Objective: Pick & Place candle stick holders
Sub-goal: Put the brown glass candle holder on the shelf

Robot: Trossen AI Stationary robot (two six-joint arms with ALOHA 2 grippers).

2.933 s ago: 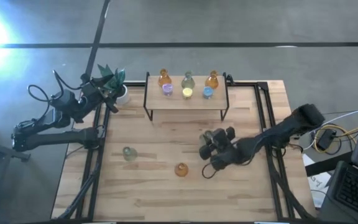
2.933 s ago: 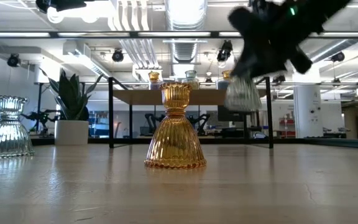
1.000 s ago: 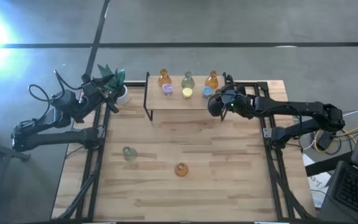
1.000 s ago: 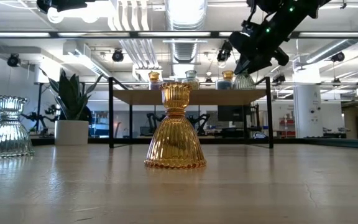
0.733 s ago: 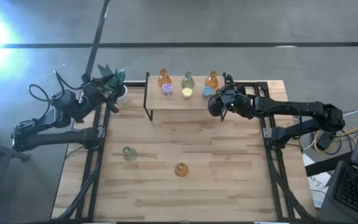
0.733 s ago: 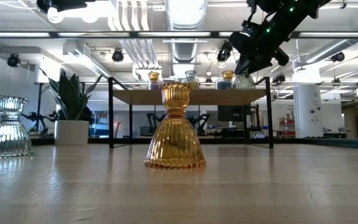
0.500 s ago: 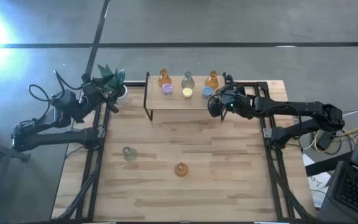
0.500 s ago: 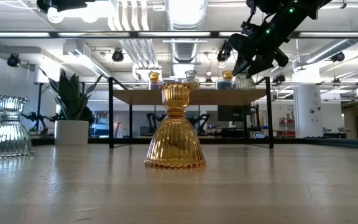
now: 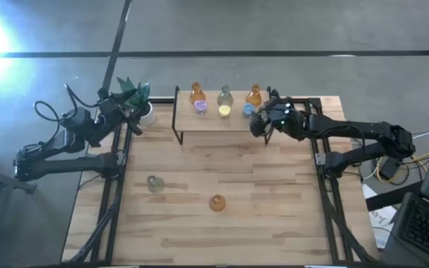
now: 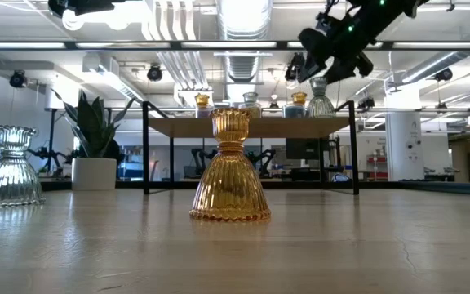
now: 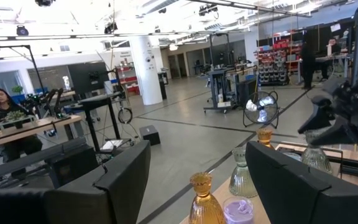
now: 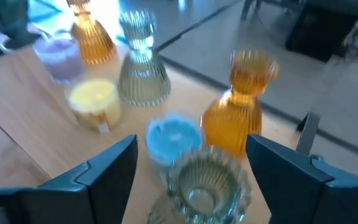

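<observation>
A low wooden shelf (image 9: 199, 123) at the far middle carries several glass candle stick holders: amber (image 9: 196, 92), grey-green (image 9: 225, 95), amber (image 9: 255, 94), purple (image 9: 200, 107), yellow (image 9: 224, 111), blue (image 9: 249, 110). A clear ribbed holder (image 10: 320, 98) stands upright on the shelf's right end; it also shows in the right wrist view (image 12: 207, 183). My right gripper (image 10: 329, 53) is open just above it, its fingers apart on either side. A grey-green holder (image 9: 154, 183) and an amber holder (image 9: 217, 202) stand on the table. My left gripper (image 9: 131, 119) is open beside the plant.
A green plant in a white pot (image 9: 138, 97) stands at the far left, by my left arm. Black frame rails (image 9: 320, 149) run along the table's left and right sides. Bare wood lies between the shelf and the two holders on the table.
My right gripper has opened at the clear holder's top and is still close about it. The holder stays upright on the shelf's right end.
</observation>
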